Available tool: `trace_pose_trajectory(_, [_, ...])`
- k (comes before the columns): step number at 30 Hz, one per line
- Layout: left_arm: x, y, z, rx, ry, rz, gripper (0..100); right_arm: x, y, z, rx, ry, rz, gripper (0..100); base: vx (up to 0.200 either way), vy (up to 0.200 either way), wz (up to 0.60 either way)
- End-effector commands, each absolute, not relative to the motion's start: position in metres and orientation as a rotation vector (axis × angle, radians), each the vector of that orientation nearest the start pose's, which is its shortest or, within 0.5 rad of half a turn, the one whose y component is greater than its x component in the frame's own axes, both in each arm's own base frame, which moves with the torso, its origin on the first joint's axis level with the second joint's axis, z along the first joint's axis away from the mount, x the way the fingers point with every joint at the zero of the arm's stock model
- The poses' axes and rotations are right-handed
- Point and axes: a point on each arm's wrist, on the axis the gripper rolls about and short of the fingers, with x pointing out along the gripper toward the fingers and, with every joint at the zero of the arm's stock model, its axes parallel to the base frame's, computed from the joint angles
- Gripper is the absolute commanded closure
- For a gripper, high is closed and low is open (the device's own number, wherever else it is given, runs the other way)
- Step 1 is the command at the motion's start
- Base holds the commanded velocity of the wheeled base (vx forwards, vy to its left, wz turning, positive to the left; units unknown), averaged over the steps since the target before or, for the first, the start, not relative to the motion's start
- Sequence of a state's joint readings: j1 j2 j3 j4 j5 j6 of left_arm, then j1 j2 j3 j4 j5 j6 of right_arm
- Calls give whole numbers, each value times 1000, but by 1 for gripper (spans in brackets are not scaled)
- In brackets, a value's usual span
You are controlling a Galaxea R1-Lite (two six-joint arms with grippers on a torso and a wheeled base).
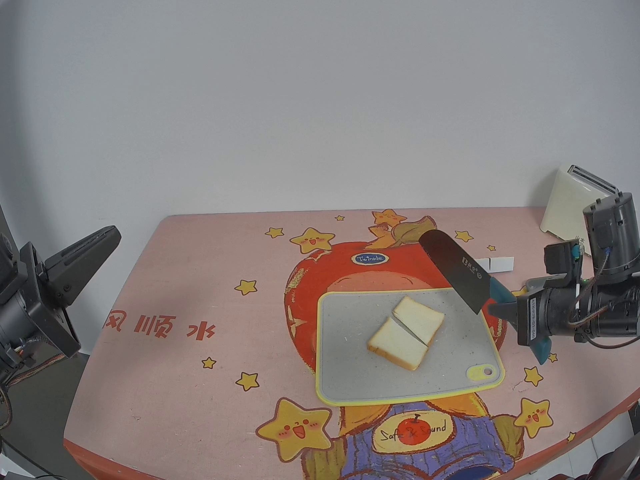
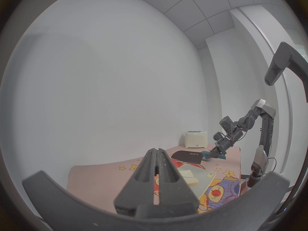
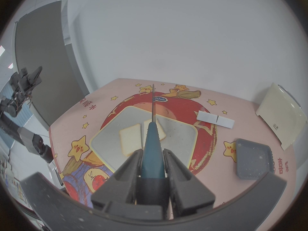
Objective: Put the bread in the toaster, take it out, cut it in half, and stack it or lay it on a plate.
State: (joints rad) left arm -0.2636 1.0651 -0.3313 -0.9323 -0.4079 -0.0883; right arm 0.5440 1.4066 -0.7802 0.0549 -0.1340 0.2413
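The knife (image 1: pixel 459 269) is pinched by the right end effector (image 3: pixel 153 159), the left end effector (image 2: pixel 157 154) pressed together. The bread (image 1: pixel 407 333) could be dragged off if the blade is swung low.

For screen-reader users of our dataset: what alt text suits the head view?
The right gripper holds a knife above the far right corner of a cutting board, where bread lies cut in two. A cream toaster stands at the table's far right; the left gripper is shut, off its left edge.
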Motion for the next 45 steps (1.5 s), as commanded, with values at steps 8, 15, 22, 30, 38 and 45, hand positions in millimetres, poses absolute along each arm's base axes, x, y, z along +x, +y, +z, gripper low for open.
trace_pose_trajectory(8, [129, -44, 226, -67, -188, -675, 100, 177, 111, 176, 18, 731, 250, 100, 0, 0, 0])
trace_pose_trajectory(15, [129, -44, 226, -67, -186, -677, 100, 176, 129, 167, -34, 714, 138, 100, 0, 0, 0])
trace_pose_trajectory(22, [129, -44, 226, -67, -186, -675, 100, 177, 131, 166, -50, 700, 102, 100, 0, 0, 0])
trace_pose_trajectory(30, [128, -44, 226, -64, -187, -673, 100, 172, 124, 178, -4, 654, 92, 100, 0, 0, 0])
trace_pose_trajectory(38, [127, -43, 225, -36, -200, -673, 100, 169, 120, 181, 3, 646, 86, 100, 0, 0, 0])
trace_pose_trajectory(45, [127, -43, 221, -17, -191, -673, 100, 173, 106, 182, 21, 643, 32, 100, 0, 0, 0])
